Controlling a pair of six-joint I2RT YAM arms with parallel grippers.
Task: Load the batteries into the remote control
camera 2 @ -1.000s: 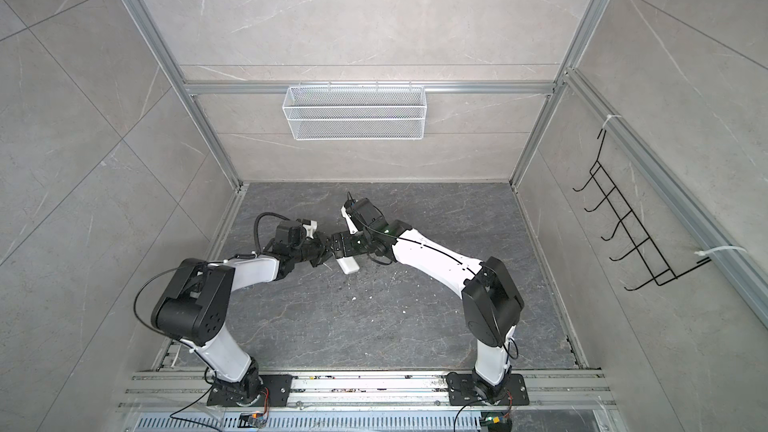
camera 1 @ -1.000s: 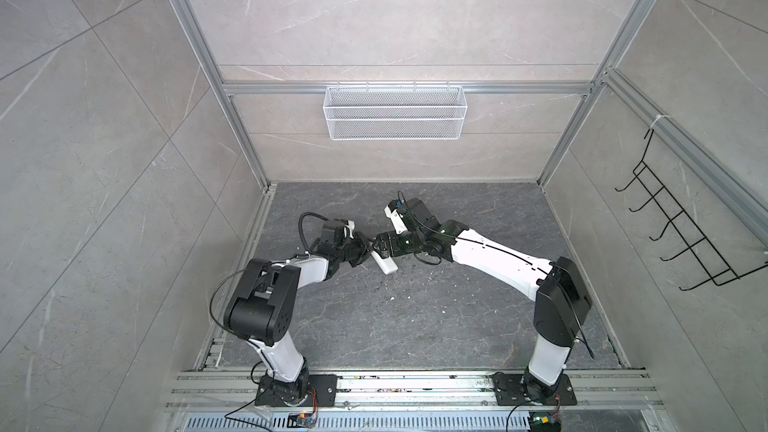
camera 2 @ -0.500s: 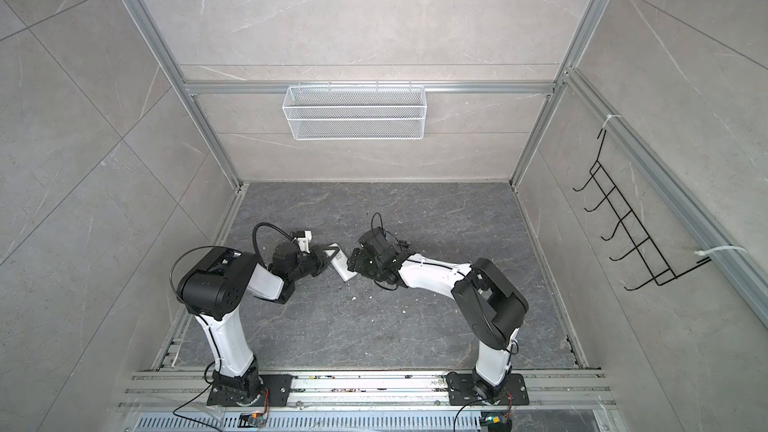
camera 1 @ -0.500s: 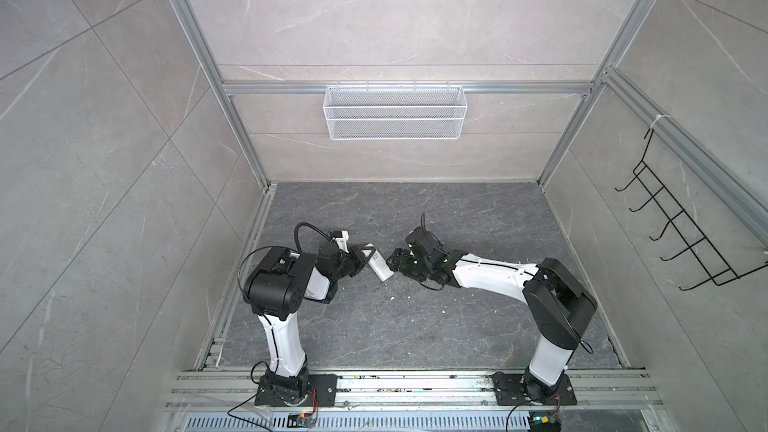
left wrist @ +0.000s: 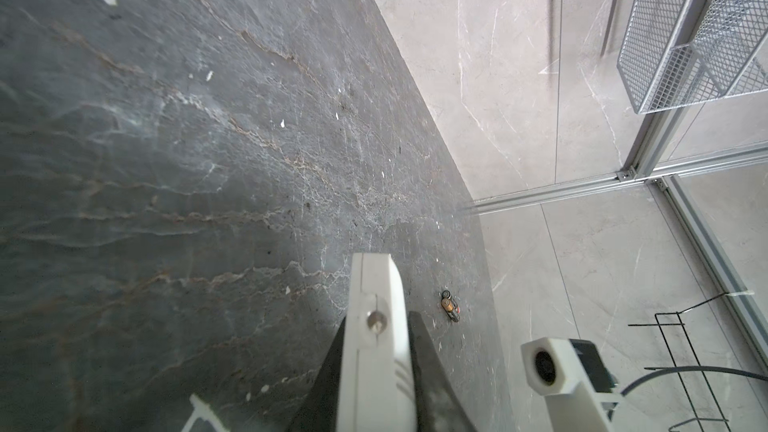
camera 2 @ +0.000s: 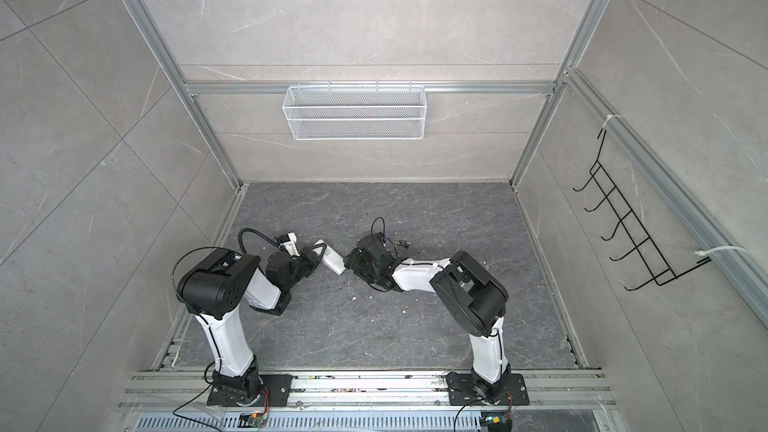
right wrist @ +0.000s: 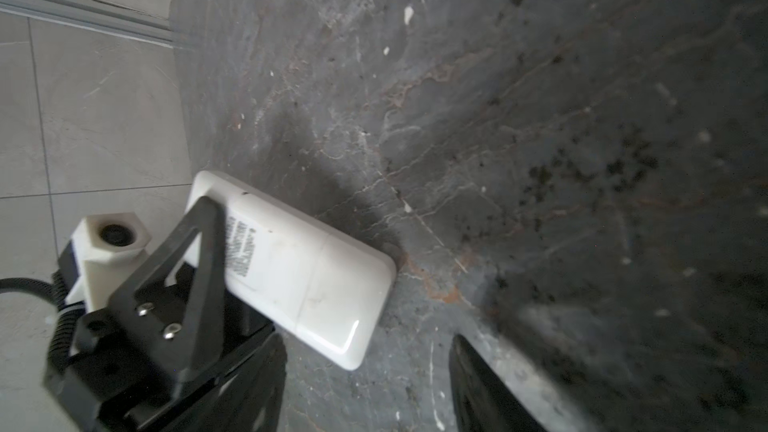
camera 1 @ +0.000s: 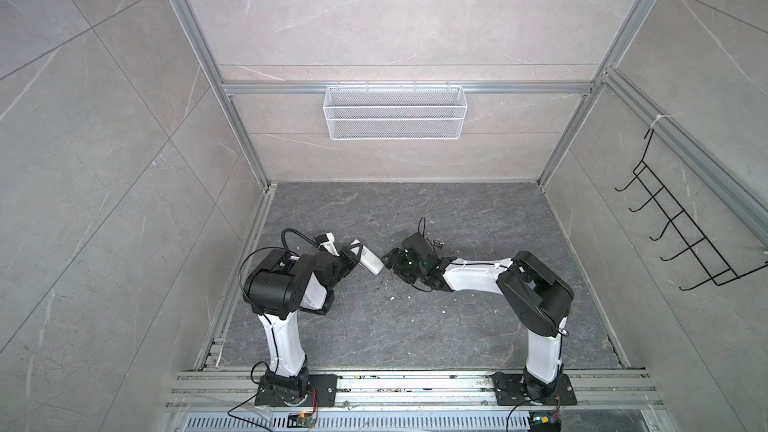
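My left gripper (camera 1: pixel 352 256) (left wrist: pixel 379 317) is shut on the remote control (camera 1: pixel 369 262) (camera 2: pixel 331 262) (left wrist: pixel 374 276) and holds it low over the dark floor. The white handset lies back side up in the right wrist view, where the remote control (right wrist: pixel 307 272) shows a printed label and a seam near its free end. My right gripper (camera 1: pixel 387 264) (camera 2: pixel 348 263) (right wrist: pixel 368 344) is open, its jaws just off that free end and touching nothing. The batteries (camera 1: pixel 436 244) (camera 2: pixel 402 243) (left wrist: pixel 450 305) lie together on the floor behind the right wrist.
A white wire basket (camera 1: pixel 395 118) hangs on the back wall. A black hook rack (camera 1: pixel 685 243) is fixed to the right wall. White specks (camera 1: pixel 392 297) litter the grey stone floor (camera 1: pixel 415 326). Aluminium rails run along the front edge.
The right gripper has moved down, off the remote, and its jaws have narrowed. Both arms have folded lower; the left one has kept its hold on the remote.
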